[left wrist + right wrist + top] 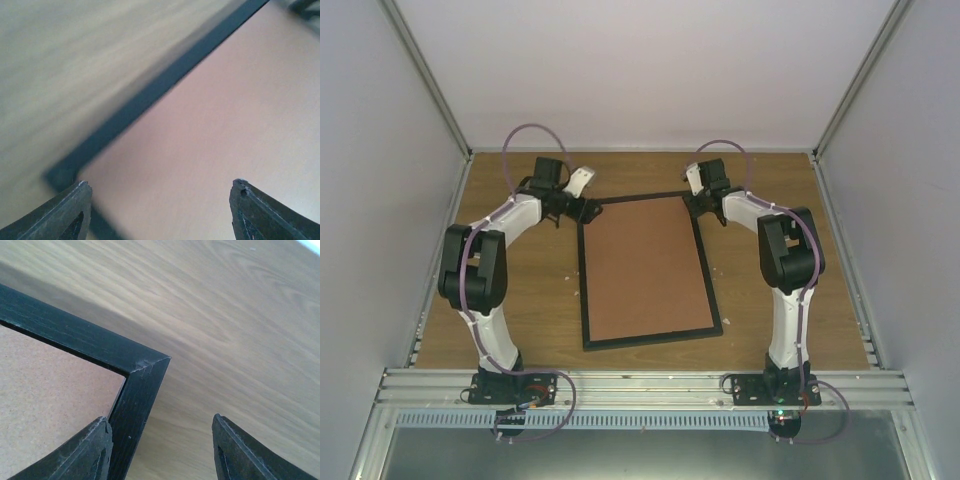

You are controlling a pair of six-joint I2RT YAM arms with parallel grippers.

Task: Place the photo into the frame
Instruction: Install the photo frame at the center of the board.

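The frame (583, 290) is thin and black and lies flat mid-table, filled by a brown backing board (645, 265). The photo is hidden. My left gripper (585, 210) hovers at the frame's far left corner. In the left wrist view the left gripper (160, 200) is open, with nothing between its fingers, over the blurred frame rail (150, 95) and the board (215, 125). My right gripper (698, 205) sits at the far right corner. In the right wrist view the right gripper (162, 435) is open. Its left fingertip (95, 450) lies beside the frame corner (135, 385).
The wooden table (520, 300) is bounded by white walls on the left, right and back. A metal rail (640, 385) carrying both arm bases runs along the near edge. Bare wood (240, 340) lies just outside the frame's right corner.
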